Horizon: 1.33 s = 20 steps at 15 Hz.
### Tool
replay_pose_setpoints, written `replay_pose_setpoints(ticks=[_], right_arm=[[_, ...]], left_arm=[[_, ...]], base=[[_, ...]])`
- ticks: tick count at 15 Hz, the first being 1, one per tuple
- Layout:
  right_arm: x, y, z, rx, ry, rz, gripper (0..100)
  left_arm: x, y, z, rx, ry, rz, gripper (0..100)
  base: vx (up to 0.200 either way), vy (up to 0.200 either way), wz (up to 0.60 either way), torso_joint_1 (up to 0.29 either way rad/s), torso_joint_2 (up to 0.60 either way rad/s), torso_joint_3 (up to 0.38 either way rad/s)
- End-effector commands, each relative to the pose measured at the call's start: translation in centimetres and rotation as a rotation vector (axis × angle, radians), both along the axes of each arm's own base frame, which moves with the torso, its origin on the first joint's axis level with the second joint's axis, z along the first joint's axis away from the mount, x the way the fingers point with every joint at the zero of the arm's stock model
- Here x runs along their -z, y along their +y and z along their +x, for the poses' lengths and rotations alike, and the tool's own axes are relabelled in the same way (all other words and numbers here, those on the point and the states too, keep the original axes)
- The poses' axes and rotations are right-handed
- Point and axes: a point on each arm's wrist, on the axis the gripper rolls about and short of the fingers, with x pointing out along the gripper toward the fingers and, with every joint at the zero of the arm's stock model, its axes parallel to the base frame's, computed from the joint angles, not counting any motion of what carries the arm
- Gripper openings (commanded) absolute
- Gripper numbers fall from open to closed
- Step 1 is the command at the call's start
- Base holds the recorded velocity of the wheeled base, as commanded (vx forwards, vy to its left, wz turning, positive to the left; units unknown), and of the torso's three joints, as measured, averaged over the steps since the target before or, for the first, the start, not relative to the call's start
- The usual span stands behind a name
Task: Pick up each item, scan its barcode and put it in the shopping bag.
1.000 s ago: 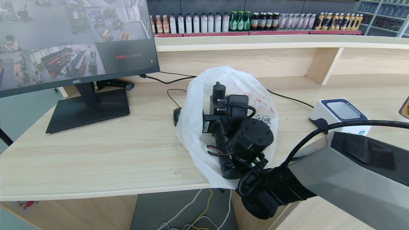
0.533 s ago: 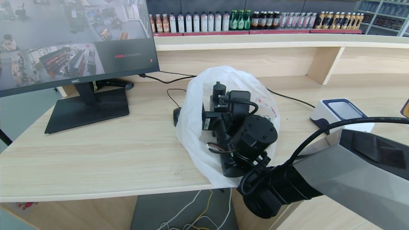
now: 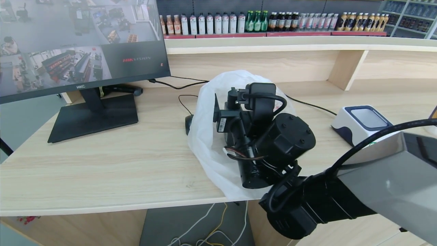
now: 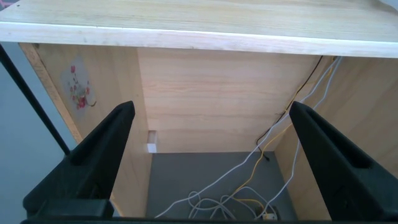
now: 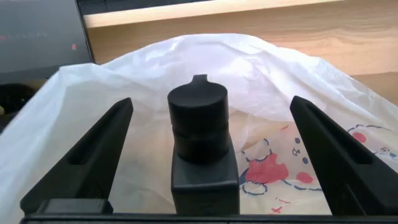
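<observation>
The white plastic shopping bag (image 3: pixel 208 136) stands open at the middle of the counter, and its pale wall with a red print (image 5: pixel 273 168) fills the space behind my fingers. My right gripper (image 3: pixel 232 102) hangs over the bag's mouth, open, its fingers spread wide (image 5: pixel 211 102). A black object with a round cap (image 5: pixel 198 124) stands between them, touching neither. It rests in the bag. The white and dark-blue barcode scanner (image 3: pixel 362 123) sits to the bag's right. My left gripper (image 4: pixel 211 106) is open and empty, below the counter's front edge.
A monitor (image 3: pixel 78 44) on a black stand occupies the counter's left back, with a dark handheld device (image 3: pixel 123 89) behind it. A black mouse (image 3: pixel 188 124) lies against the bag's left side. Cables (image 4: pixel 249 180) hang under the counter. Bottles (image 3: pixel 273 22) line the far shelf.
My right wrist has risen and tilted back above the bag, lifting its camera housing higher. The bag, the scanner and the black capped object stay put.
</observation>
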Motion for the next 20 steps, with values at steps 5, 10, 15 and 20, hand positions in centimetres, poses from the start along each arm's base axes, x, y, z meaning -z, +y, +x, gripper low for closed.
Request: replay_pose_setpoints(ticks=[5, 10, 15, 20], right_arm=[[-3.3, -1.6, -4.0, -0.005, -0.046, 0.047, 100], [-4.7, -2.2, -4.0, 0.003, -0.085, 0.093, 100], [-5.0, -7.5, -3.7, 0.036, -0.085, 0.068, 100], [-1.9, -15.4, -6.7, -0.039, 0.001, 0.018, 100]], left_arm=[[0.0, 0.0, 0.0, 0.000, 0.000, 0.000, 100], [0.0, 0.0, 0.0, -0.002, 0.000, 0.000, 100], [0.0, 0.0, 0.0, 0.000, 0.000, 0.000, 100], [0.0, 0.0, 0.0, 0.000, 0.000, 0.000, 100]], base=[[0.000, 0.000, 0.00, 0.000, 0.00, 0.000], [0.000, 0.000, 0.00, 0.000, 0.00, 0.000], [0.000, 0.000, 0.00, 0.000, 0.00, 0.000], [0.000, 0.000, 0.00, 0.000, 0.00, 0.000]])
